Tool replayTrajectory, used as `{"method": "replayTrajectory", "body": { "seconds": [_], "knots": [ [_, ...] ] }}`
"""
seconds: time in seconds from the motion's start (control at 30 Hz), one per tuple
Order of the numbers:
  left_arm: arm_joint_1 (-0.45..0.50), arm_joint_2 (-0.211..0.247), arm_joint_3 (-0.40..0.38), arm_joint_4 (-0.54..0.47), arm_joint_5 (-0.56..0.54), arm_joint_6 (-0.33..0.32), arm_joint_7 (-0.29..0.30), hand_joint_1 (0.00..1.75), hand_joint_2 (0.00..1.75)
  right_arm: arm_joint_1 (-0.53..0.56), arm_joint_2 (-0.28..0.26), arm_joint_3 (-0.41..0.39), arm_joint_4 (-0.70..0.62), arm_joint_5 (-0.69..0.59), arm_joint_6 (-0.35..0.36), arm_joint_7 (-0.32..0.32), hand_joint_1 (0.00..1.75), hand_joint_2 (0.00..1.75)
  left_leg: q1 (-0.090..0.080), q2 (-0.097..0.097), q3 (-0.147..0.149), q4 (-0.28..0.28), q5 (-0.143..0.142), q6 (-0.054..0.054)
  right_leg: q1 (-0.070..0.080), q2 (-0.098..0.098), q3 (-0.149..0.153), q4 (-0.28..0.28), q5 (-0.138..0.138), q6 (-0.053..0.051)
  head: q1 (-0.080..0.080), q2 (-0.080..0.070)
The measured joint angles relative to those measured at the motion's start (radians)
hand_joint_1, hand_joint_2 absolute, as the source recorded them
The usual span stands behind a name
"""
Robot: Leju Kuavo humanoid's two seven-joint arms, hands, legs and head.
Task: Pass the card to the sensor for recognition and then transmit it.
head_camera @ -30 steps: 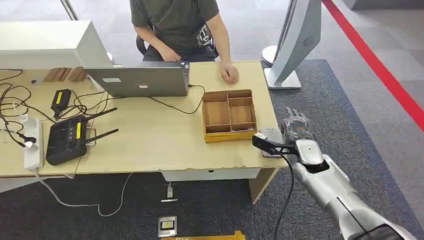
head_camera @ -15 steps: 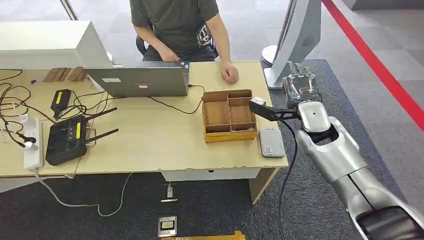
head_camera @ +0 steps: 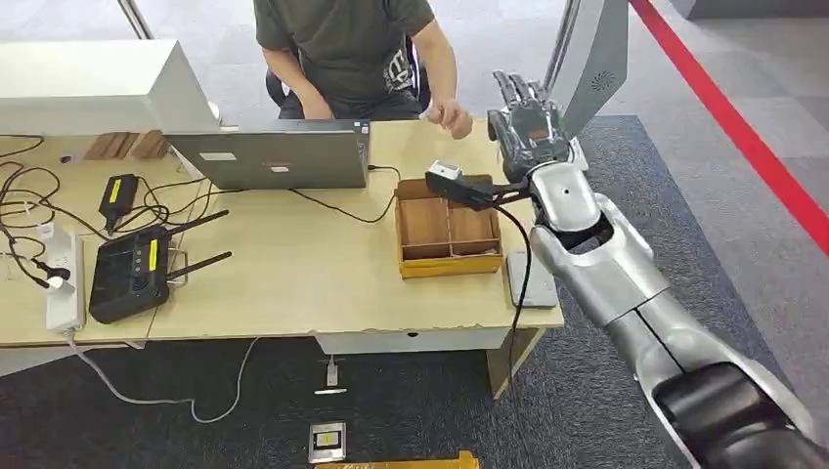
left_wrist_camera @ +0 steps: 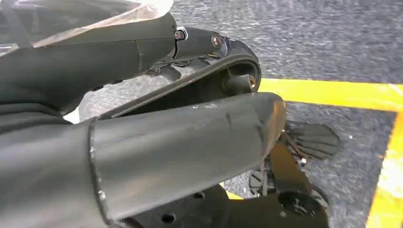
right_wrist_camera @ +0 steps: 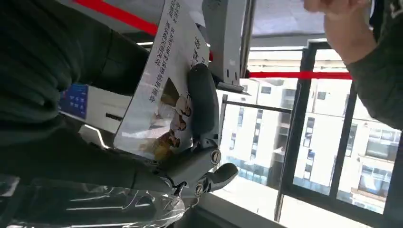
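My right hand (head_camera: 529, 123) is raised over the far right corner of the table, fingers pointing up, its back towards the head camera. In the right wrist view the hand (right_wrist_camera: 199, 114) pinches a white printed card (right_wrist_camera: 161, 90) between thumb and fingers. The grey card sensor (head_camera: 537, 289) lies on the table's front right corner, partly hidden under my right forearm. A seated person's hand (head_camera: 452, 118) hovers just left of my right hand. My left hand (left_wrist_camera: 190, 142) hangs by the floor with nothing in its fingers.
A wooden compartment tray (head_camera: 450, 265) sits left of the sensor. A laptop (head_camera: 269, 156), a black router (head_camera: 132, 274), a power strip (head_camera: 64, 278) and cables cover the left of the table. A white stand (head_camera: 577, 88) rises beyond the table's right end.
My right arm has lifted from the sensor at the table's front corner, up and away towards the person, carrying the card. The person's hand has risen off the table.
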Motion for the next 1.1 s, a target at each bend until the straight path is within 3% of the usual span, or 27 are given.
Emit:
{"method": "replayTrajectory", "body": {
  "seconds": [0.37, 0.8, 0.83, 0.87, 0.9, 1.1],
  "knots": [
    [0.001, -0.002, 0.0, 0.0, 0.029, 0.032, 0.023, 0.0, 0.0, -0.033, 0.107, 0.063, 0.136, -0.008, -0.053, -0.01, 1.75, 1.75, 0.001, 0.0, 0.0, 0.0, 0.0, 0.0, 0.0, 0.0, 0.0, 0.0, 0.0, 0.0, 0.0, 0.0],
    [0.004, -0.002, 0.0, 0.0, 0.022, 0.027, 0.009, 0.0, 0.0, -0.02, 0.143, 0.094, 0.203, -0.008, -0.084, 0.005, 1.75, 1.75, 0.001, 0.0, 0.0, 0.0, 0.0, 0.0, 0.0, 0.0, -0.001, 0.0, 0.0, 0.0, 0.0, 0.0],
    [0.004, -0.002, 0.0, 0.0, 0.023, 0.029, 0.01, 0.0, 0.0, -0.019, 0.144, 0.095, 0.205, -0.006, -0.084, 0.007, 0.17, 1.75, 0.001, 0.0, 0.0, 0.0, 0.0, 0.0, 0.0, 0.0, -0.001, 0.0, 0.0, 0.0, 0.0, 0.0],
    [0.005, -0.002, 0.0, 0.0, 0.023, 0.029, 0.01, 0.0, 0.0, -0.019, 0.145, 0.096, 0.208, -0.005, -0.083, 0.009, 0.0, 1.75, 0.001, 0.0, 0.0, 0.0, 0.0, 0.0, 0.0, 0.0, -0.001, 0.0, 0.0, 0.0, 0.0, 0.0],
    [0.005, -0.002, 0.0, 0.0, 0.023, 0.029, 0.011, 0.0, 0.0, -0.019, 0.146, 0.096, 0.211, -0.005, -0.081, 0.016, 0.0, 0.0, 0.001, 0.0, 0.0, 0.0, 0.0, 0.0, 0.0, 0.0, -0.001, 0.0, 0.0, 0.0, 0.0, 0.0],
    [0.005, -0.001, 0.0, 0.0, -0.002, 0.01, 0.024, 0.0, 0.0, -0.013, 0.128, 0.095, 0.218, -0.008, -0.011, 0.038, 0.0, 0.0, 0.001, 0.0, 0.0, 0.0, 0.0, 0.0, 0.0, 0.0, -0.001, -0.001, 0.0, 0.0, 0.0, 0.0]
  ]
}}
